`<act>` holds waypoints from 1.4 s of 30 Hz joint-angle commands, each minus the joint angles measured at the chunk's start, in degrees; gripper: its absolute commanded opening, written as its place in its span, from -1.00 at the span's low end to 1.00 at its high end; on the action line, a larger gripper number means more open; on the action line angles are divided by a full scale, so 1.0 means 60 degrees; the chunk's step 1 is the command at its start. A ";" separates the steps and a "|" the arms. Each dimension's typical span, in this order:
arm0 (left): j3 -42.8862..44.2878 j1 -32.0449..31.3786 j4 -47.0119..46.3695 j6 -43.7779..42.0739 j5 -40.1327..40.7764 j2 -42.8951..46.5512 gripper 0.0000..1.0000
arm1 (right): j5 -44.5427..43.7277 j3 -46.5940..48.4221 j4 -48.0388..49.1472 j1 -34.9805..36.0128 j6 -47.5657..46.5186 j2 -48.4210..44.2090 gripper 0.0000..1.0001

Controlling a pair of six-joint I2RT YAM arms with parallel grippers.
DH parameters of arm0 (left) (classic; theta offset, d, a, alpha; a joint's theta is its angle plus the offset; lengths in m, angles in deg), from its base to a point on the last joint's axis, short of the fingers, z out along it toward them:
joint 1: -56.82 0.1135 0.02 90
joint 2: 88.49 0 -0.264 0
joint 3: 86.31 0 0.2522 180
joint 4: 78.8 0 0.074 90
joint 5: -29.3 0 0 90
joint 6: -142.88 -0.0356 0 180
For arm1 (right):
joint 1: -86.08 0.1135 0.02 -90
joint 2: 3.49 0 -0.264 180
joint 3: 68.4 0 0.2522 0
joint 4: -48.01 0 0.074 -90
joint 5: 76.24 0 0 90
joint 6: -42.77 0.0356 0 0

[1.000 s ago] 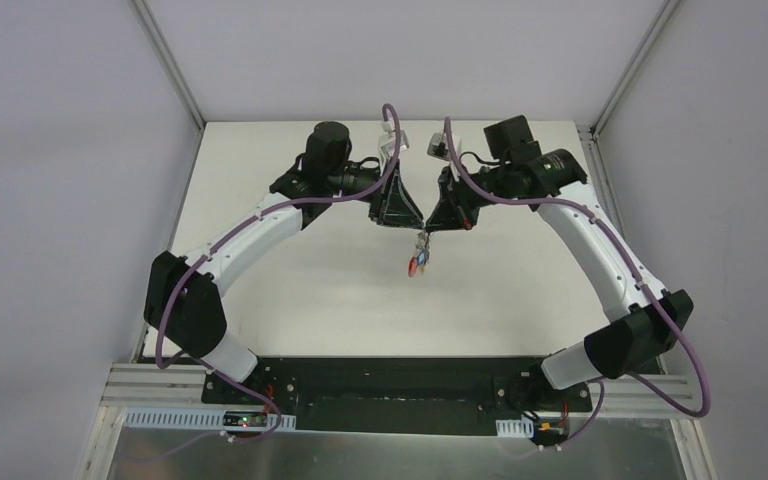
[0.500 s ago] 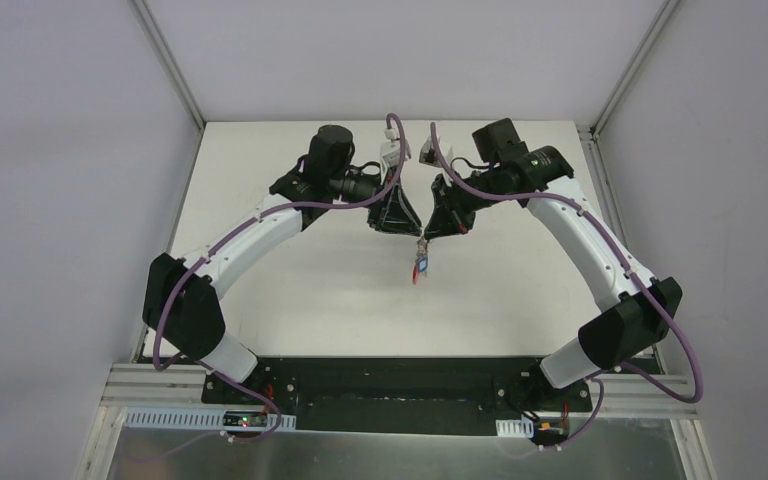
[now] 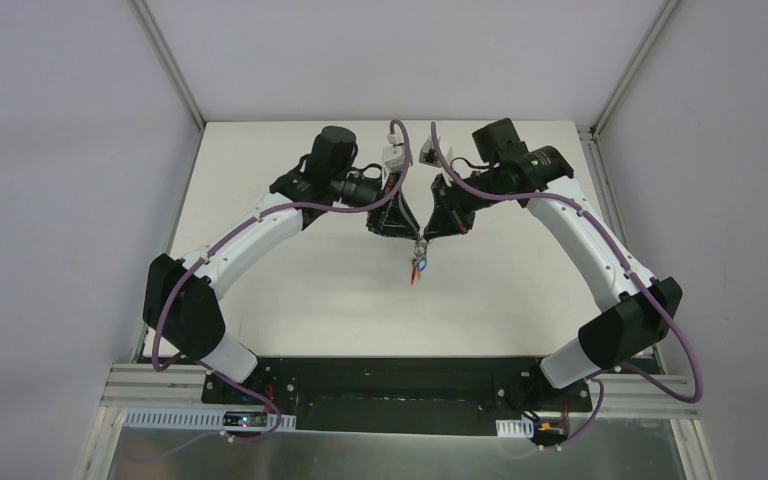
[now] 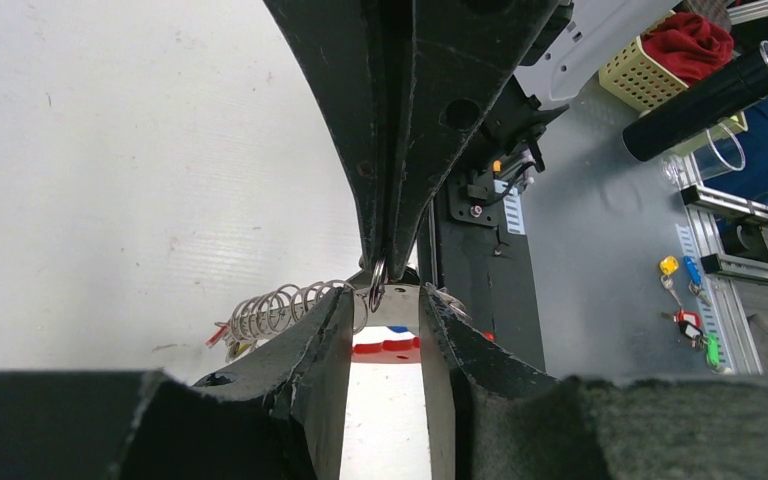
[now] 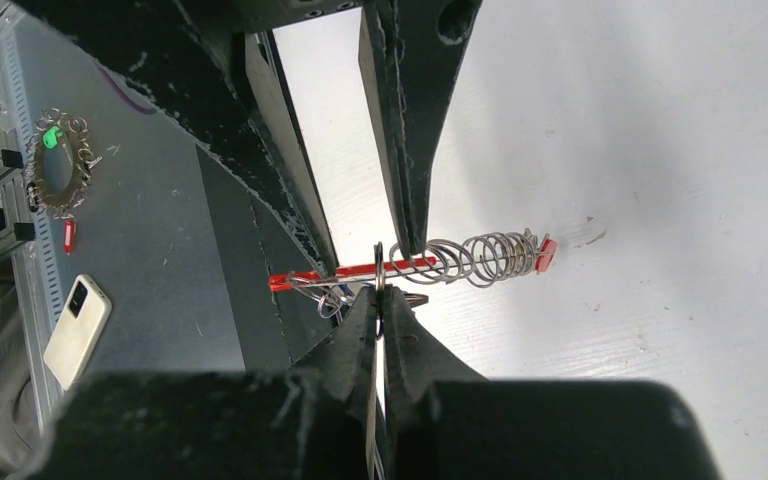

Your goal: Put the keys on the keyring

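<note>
Change: your arms have barely moved; both tips still meet, and the bunch is still with them.
Right gripper (image 5: 380,300): clenched on a small ring (image 4: 375,285).
Left gripper (image 4: 388,300): fingers part-way apart astride the keyring (image 5: 310,275); can't tell if it's gripped.
Keyring: just under both tips, with the keys (image 3: 417,265) dangling below.
Meaning: you're likely mid-threading, not done.
</note>
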 commanded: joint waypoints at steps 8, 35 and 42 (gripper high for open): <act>0.0520 -0.0175 -0.0541 0.0299 -0.0130 -0.0042 -0.47 | 0.0545 0.0008 0.0183 0.0056 0.0017 -0.0064 -1.00; -0.0367 0.0137 -0.4751 0.4179 -0.0606 0.0080 -1.00 | 0.1371 -0.0538 0.0897 -0.0646 0.0491 -0.0531 -0.71; -0.0772 0.0229 -0.6724 0.5873 -0.0712 0.0038 -1.00 | 0.2423 -0.1109 0.1509 -0.1507 0.0838 -0.1089 -0.45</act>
